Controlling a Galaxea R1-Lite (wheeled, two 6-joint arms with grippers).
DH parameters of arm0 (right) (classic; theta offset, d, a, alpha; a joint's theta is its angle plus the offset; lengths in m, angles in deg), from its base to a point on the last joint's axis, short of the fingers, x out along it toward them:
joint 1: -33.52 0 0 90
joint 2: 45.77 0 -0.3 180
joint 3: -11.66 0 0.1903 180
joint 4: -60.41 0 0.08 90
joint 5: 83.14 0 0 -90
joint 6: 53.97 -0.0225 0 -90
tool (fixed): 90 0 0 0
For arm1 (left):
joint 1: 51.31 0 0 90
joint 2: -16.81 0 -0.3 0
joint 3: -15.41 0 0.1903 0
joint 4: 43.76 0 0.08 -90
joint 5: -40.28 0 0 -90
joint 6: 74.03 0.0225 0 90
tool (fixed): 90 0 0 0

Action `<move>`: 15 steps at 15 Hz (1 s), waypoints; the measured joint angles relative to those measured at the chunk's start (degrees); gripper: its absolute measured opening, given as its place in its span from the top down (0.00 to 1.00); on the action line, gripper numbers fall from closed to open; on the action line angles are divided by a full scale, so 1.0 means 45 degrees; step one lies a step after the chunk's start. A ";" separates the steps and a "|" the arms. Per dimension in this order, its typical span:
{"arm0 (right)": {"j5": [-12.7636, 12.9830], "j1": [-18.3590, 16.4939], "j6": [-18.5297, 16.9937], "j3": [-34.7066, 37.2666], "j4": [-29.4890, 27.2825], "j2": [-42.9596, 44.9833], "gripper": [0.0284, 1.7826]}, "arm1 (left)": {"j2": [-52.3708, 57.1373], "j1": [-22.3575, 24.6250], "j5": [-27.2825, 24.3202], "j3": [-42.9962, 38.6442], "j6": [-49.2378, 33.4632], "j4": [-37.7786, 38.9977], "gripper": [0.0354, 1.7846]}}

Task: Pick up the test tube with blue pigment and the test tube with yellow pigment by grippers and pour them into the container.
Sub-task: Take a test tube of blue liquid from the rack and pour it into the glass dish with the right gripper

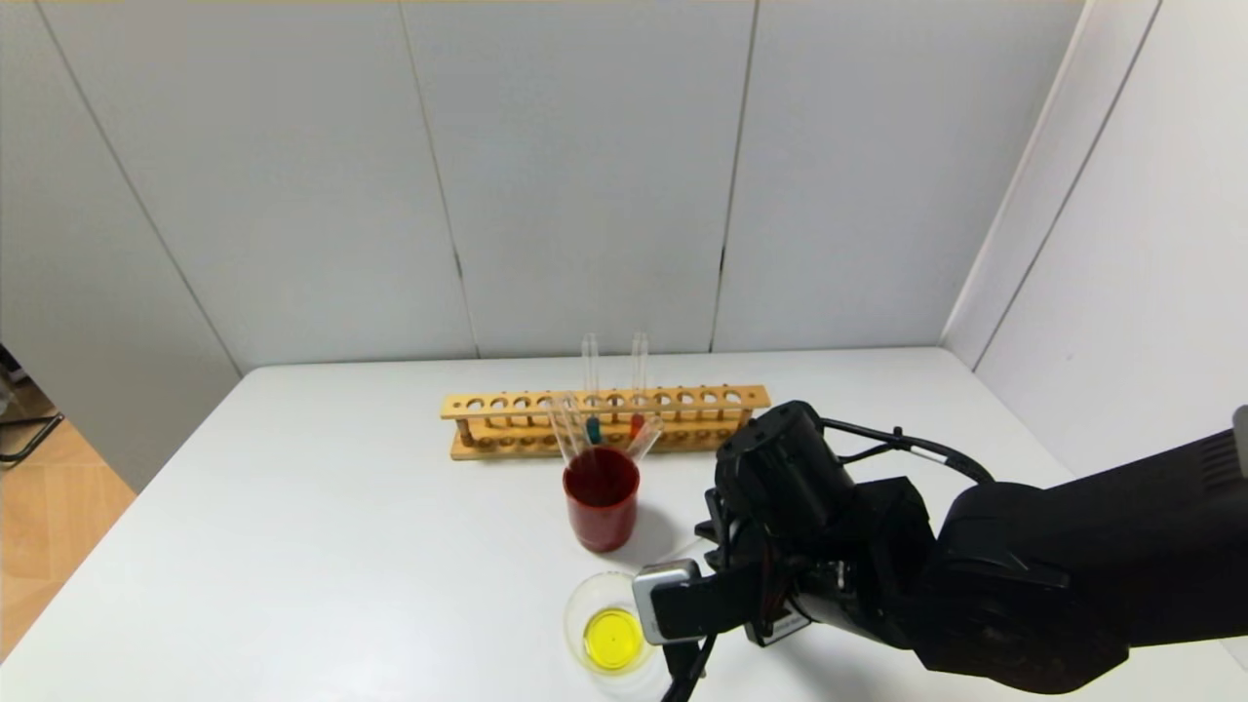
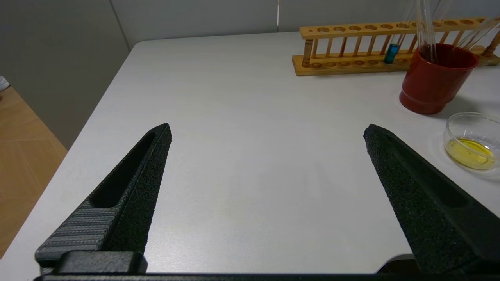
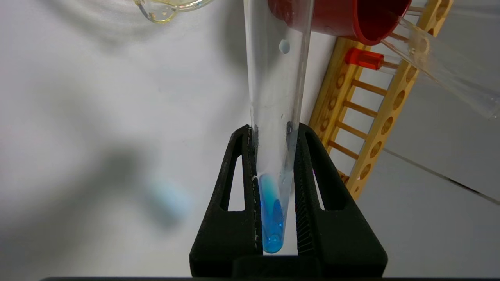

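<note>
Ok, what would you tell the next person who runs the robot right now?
Left gripper: open, idle over the bare table.
Right gripper: shut on the test tube with blue pigment, beside the container.
Done: yellow liquid lies in the container.
Left: pour the blue in.
Note: another tube with blue stands in the rack.

This is a small lab-style test station. A plain white counter [image 1: 322, 507] stands boxed in by bare grey partition panels [image 1: 585, 175], with wood-pattern flooring [image 1: 49, 507] beyond its left edge. On the counter sit a wooden test-tube rack [image 1: 604, 421] holding glass tubes with coloured liquids, a dark red cup [image 1: 602, 498] with more tubes leaning in it, and a clear glass dish [image 1: 610, 634] of yellow liquid.
</note>
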 joint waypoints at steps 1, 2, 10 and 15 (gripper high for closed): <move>0.0033 0.0005 0.0146 -0.0024 -0.0008 -0.0024 0.83 | 0.0000 0.0000 0.0008 0.0000 0.0000 0.0000 0.03; 0.0171 0.0005 0.0336 -0.0084 -0.0038 -0.0035 0.83 | 0.0000 0.0000 0.0008 0.0000 0.0005 0.0000 0.03; 0.1151 0.0016 0.1268 -0.0349 -0.0425 -0.0116 0.83 | 0.0000 0.0000 0.0008 0.0000 0.0000 0.0000 0.03; 0.1214 0.0157 0.1560 -0.0555 -0.0479 -0.0209 0.83 | 0.0000 0.0000 0.0003 0.0000 -0.0005 0.0000 0.03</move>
